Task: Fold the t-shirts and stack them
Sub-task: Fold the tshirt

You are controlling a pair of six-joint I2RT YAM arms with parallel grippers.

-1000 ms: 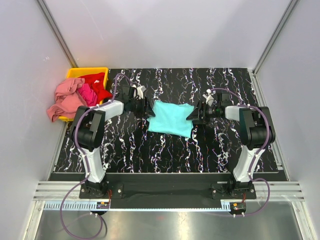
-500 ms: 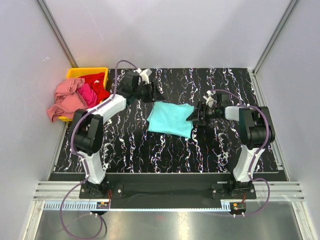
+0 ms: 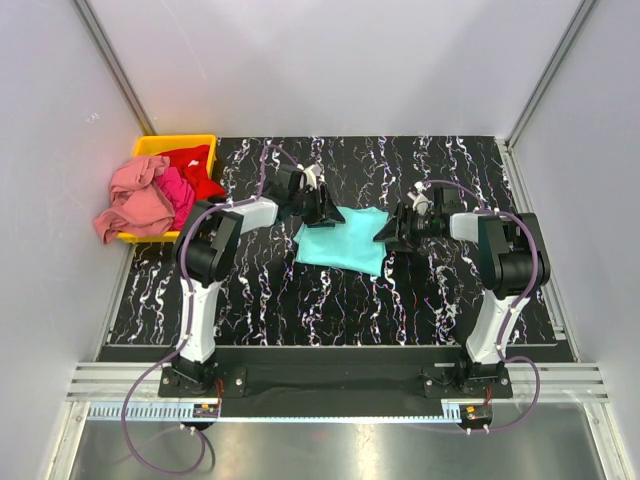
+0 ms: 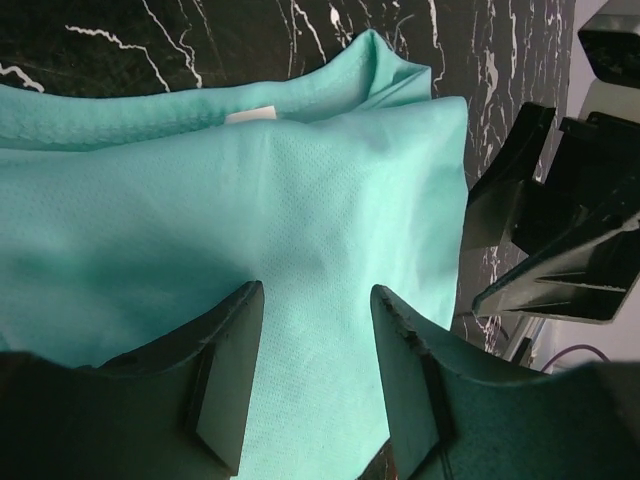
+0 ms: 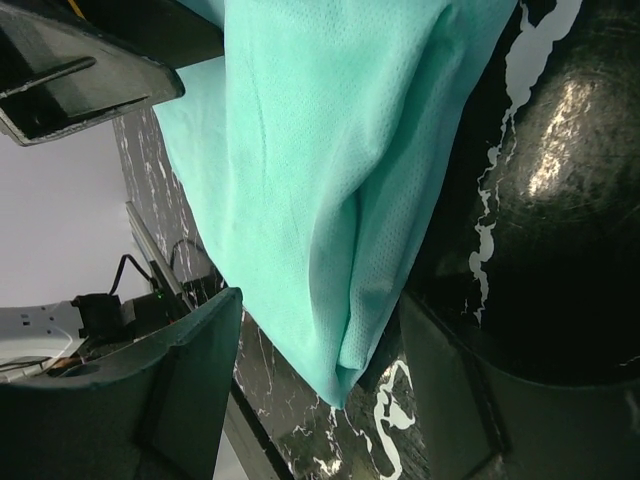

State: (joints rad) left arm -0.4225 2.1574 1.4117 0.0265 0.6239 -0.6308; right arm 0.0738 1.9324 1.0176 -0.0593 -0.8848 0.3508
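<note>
A turquoise-teal t-shirt (image 3: 345, 238) lies folded flat on the middle of the black marbled table (image 3: 300, 290). My left gripper (image 3: 328, 212) is open over the shirt's far left edge; in the left wrist view the cloth (image 4: 250, 230) fills the gap between the fingers (image 4: 225, 375). My right gripper (image 3: 384, 232) is open at the shirt's right edge, with the folded edge (image 5: 330, 230) lying between its fingers (image 5: 190, 390). The salmon pink (image 3: 135, 195), magenta (image 3: 175, 188) and red (image 3: 192, 165) t-shirts lie bunched in the bin.
A yellow plastic bin (image 3: 190, 141) stands at the far left corner of the table, cloth spilling over its left side. White walls close in the table at the back and sides. A metal rail (image 3: 330, 385) runs along the near edge.
My left gripper swung from the shirt's left edge up toward the back, then came down onto the shirt's far left edge. The right gripper and the shirt have not moved.
</note>
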